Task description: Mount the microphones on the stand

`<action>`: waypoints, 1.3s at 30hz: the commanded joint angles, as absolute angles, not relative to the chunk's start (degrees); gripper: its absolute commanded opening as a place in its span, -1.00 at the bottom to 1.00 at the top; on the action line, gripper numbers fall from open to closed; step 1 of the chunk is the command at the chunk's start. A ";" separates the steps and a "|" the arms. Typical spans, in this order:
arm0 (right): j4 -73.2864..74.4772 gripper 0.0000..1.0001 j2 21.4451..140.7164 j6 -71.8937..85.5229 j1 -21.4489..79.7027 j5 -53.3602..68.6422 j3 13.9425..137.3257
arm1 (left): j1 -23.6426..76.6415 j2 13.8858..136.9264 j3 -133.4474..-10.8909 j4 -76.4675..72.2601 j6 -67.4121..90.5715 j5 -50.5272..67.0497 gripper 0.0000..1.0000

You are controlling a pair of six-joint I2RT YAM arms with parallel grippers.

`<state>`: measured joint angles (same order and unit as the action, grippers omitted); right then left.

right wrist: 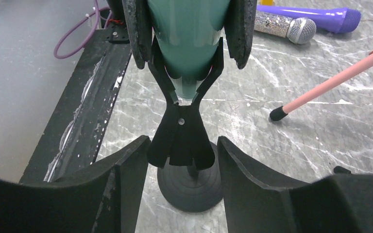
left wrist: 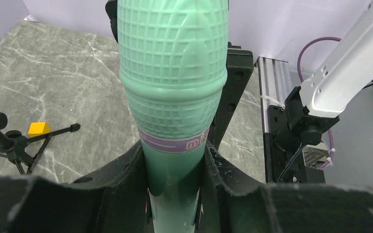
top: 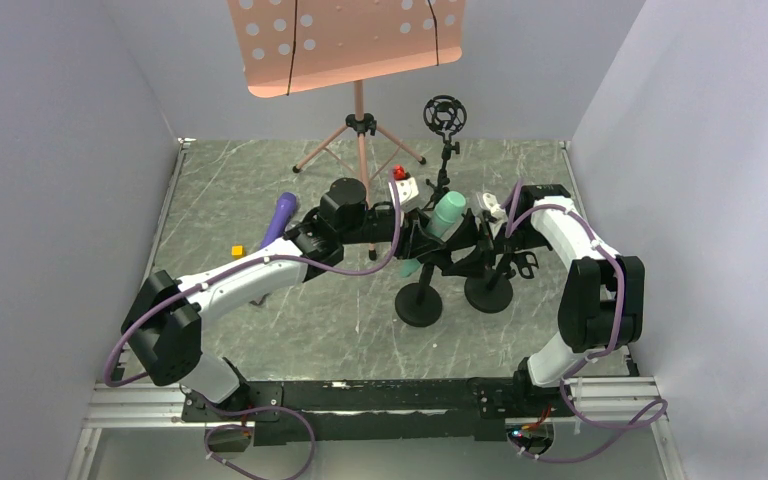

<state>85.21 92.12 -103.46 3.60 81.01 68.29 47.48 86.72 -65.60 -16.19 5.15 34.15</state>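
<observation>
I had the L gripper (left wrist: 174, 162) clamped on the mint green mic (left wrist: 172, 73), tail end sitting in the fork of the black clip (right wrist: 180, 131) atop the round-base stand (right wrist: 189, 189). R gripper (right wrist: 182, 145) straddled the clip's lower part; I couldn't tell whether it pinched it. Purple mic (right wrist: 315, 14) & silver mic (right wrist: 284, 27) lay just beside each other on the table (right wrist: 296, 121).

Lilac band (left wrist: 167, 141) on mint green microphone (left wrist: 172, 63): letters "mi" readable; rest hidden; no other text legible.

Black round-based stands (top: 419, 305) crowd mid-table, pink tripod (top: 359, 125) bars the rear, open marble table (top: 300, 335) near-left.
</observation>
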 commanded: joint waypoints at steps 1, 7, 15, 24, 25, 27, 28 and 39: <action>85.85 0.20 91.29 -105.07 4.01 82.85 69.70 | 47.95 87.69 -67.00 -15.12 4.13 33.59 -1.00; 85.85 0.27 91.31 -105.30 3.88 82.41 69.53 | 47.93 87.65 -66.74 -15.46 4.22 33.50 -1.00; 85.83 -0.31 91.94 -104.35 3.93 81.48 70.39 | 47.90 87.85 -67.30 -14.95 3.78 33.43 -1.00; 85.84 -0.65 90.41 -103.10 4.12 82.33 70.92 | 47.98 89.33 -69.04 -13.40 3.16 35.50 -1.00; 85.83 -0.67 90.24 -103.03 4.25 82.43 70.99 | 47.99 89.42 -69.20 -13.24 3.16 35.83 -1.00; 85.83 -0.68 90.09 -102.73 4.43 82.46 71.15 | 48.03 90.27 -70.16 -12.33 2.99 36.63 -1.00; 85.81 -0.69 90.07 -102.44 4.61 82.44 71.30 | 48.07 90.72 -70.93 -11.39 2.73 37.12 -1.00; 85.78 -0.74 90.09 -100.13 5.08 81.03 72.67 | 48.03 90.68 -74.04 -0.95 -2.82 38.99 -1.00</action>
<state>84.99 92.14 -100.66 4.23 78.72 70.13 47.59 90.02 -72.20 -6.57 0.75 37.21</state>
